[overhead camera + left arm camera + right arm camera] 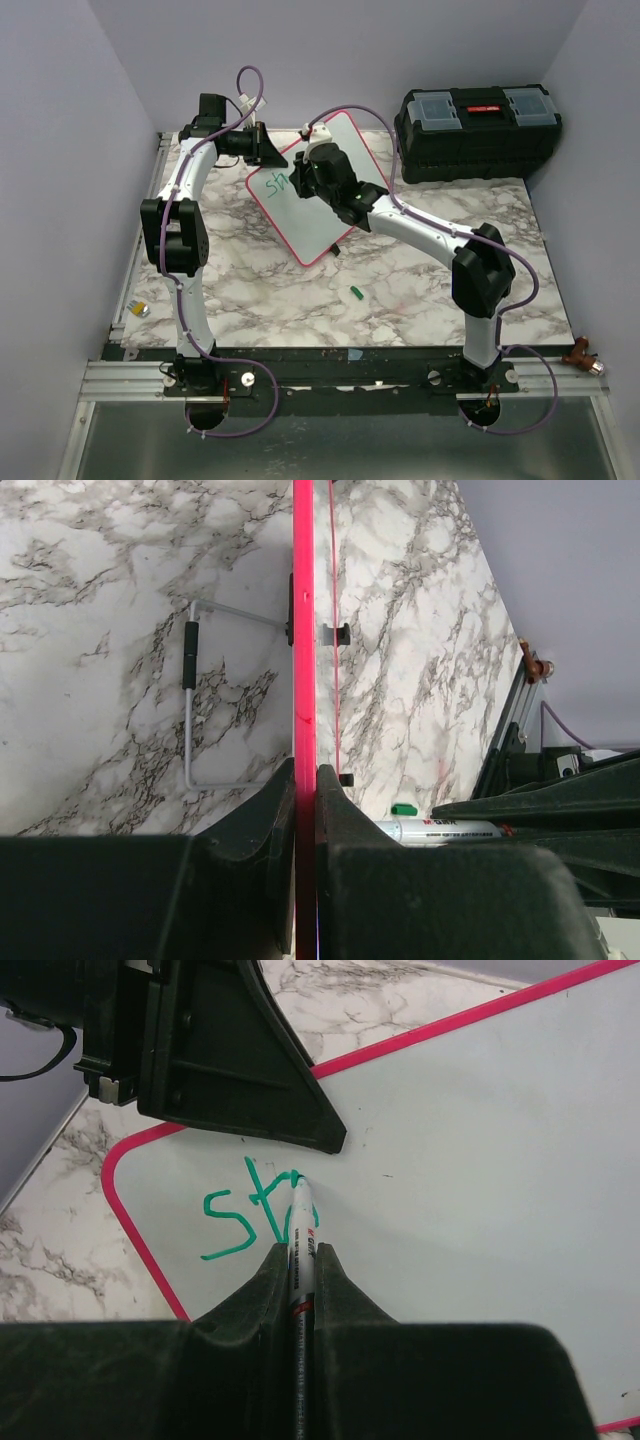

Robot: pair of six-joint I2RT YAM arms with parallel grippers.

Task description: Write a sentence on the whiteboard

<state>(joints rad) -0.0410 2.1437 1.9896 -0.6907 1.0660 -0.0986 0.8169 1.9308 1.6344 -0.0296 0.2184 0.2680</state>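
- Top view: the whiteboard (300, 225) sits corner-on toward the far side of the marble table (420, 290), with lavender walls around and a black toolbox (478, 130) at far right.
- Left wrist: the left gripper (305, 775) is clamped on the board's pink frame, which is seen edge-on and runs straight away.
- Right wrist: the right gripper (303, 1255) grasps a marker (302, 1215) that points forward, its tip on the sentence (235, 1225), green "st".

The whiteboard (305, 228) stands skewed on the tabletop (260, 300) toward its far edge, with green writing (272, 184) at the board's left corner. The left gripper (268, 156) meets the board's far-left edge, and the right gripper (301, 181) is over the writing. A toolbox (478, 130) sits at the far-right corner, and a green cap (355, 293) lies nearer the near edge.
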